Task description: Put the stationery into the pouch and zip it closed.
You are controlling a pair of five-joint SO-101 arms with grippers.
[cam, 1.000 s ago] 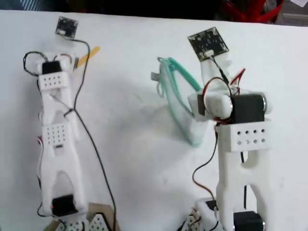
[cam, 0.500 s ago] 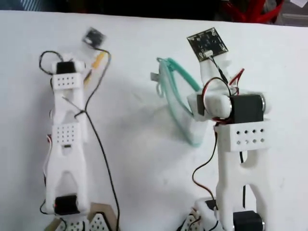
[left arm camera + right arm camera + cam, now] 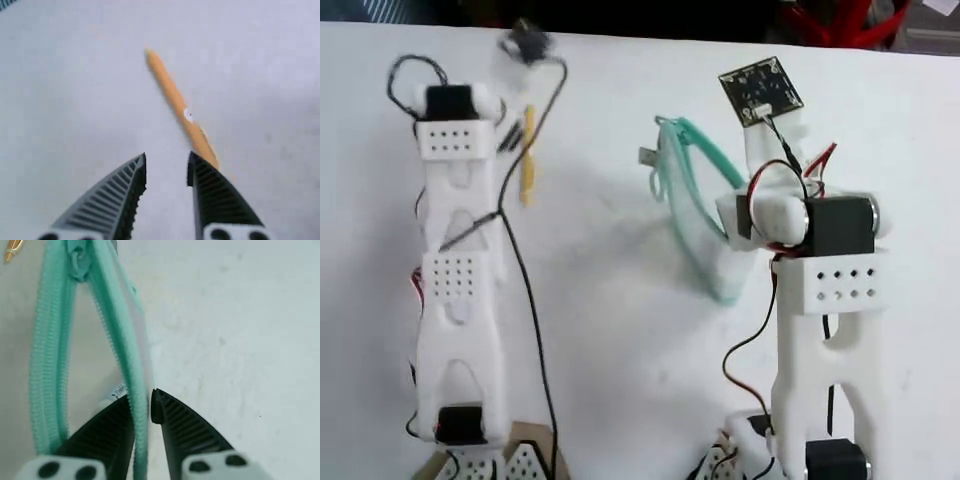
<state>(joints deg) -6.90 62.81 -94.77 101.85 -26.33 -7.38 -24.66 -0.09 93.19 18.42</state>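
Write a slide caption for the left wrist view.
Left hand open above the white table, orange pen lying just beyond one fingertip.

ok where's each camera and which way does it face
High view: above the table, looking down on left arm and right arm.
Left wrist view: wrist-mounted, facing the pen past the open left gripper.
Right wrist view: wrist-mounted, facing the right gripper clamping the pouch.
Shared: the pen, in high and left wrist views.

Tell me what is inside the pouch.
A white item with a barcode label shows inside the pouch. Part is covered by the right end effector gripping it. The pencil lies outside, on the table.
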